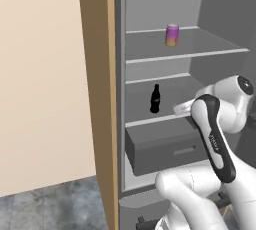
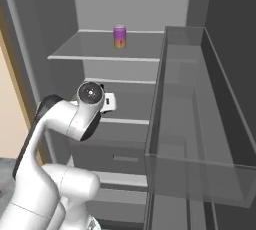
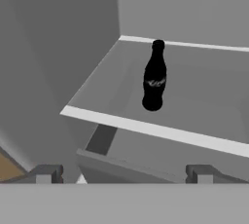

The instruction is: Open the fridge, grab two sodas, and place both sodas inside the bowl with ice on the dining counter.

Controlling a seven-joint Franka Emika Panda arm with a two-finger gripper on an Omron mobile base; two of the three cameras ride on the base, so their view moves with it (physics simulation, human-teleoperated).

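Grey shelves are standing exposed inside the fridge (image 1: 210, 4), whose door (image 2: 200, 139) is hanging wide open on the right. A black glossy bottle (image 1: 155, 99) is standing upright on the middle shelf (image 1: 165, 116), back from the front edge and nearer its left side, while a purple-pink can (image 1: 172, 35) is sitting upright on the shelf above, toward the back. The white arm (image 1: 215, 139) is reaching in at middle-shelf height, its gripper (image 3: 121, 173) facing the bottle from in front of the shelf edge, fingers (image 3: 46, 173) spread wide and released, grasping nothing. Below the shelf, the lower drawer (image 1: 165, 149) is sitting with its horizontal handle (image 1: 185, 150) showing.
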